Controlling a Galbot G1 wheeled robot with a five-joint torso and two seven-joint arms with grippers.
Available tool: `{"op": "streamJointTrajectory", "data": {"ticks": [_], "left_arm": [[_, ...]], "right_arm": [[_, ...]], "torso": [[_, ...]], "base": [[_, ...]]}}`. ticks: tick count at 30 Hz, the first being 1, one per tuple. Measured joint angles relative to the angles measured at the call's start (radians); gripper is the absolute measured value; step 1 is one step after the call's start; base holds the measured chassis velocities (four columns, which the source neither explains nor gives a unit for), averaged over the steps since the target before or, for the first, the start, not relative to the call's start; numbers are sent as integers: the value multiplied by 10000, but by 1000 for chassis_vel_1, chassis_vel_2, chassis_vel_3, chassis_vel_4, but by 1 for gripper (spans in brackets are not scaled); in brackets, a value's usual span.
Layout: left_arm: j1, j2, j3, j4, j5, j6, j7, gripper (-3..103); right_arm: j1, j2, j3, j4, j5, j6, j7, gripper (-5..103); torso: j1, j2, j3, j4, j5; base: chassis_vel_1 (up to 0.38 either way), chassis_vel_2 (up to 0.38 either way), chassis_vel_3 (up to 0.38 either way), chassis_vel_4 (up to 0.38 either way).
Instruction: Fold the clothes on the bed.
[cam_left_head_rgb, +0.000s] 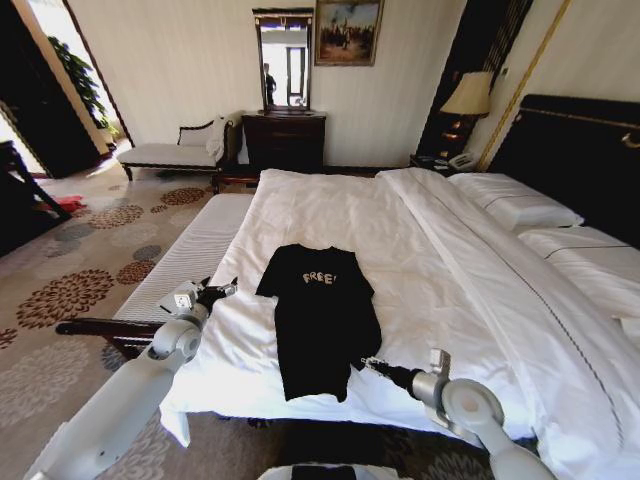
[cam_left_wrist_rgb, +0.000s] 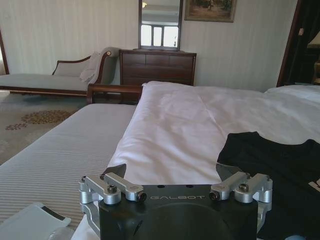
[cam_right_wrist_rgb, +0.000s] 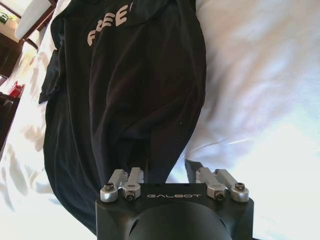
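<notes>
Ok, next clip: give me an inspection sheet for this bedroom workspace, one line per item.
Surface: bed with white sheets, lightly wrinkled.
Job's things: black T-shirt lies flat near the foot edge, "FREE" facing up, one side already turned in.
Clutter: nothing seen on the sheet beside the shirt.
Grippers: left gripper open, beside the shirt's left sleeve, holding nothing; right gripper closing, at the shirt's lower right hem, not gripping.
Cables: nothing seen.
Surroundings: striped bench along the bed's left side, pillows, dresser with mirror, chaise, lamp.
</notes>
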Motion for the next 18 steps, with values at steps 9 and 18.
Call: {"op": "streamJointTrajectory", "data": {"ticks": [9, 18], "left_arm": [[12, -67, -73, 23, -1, 0, 0, 100], [62, -191, -92, -6, 25, -2, 2, 100]], "right_arm": [[-227, -53, -34, 152, -266, 2, -61, 9], [-747, -399, 448, 586, -217, 3, -61, 0]], "torso": [[0, 0, 0, 0, 0], [0, 0, 0, 0, 0]], "base": [[0, 0, 0, 0], [0, 0, 0, 0]]}}
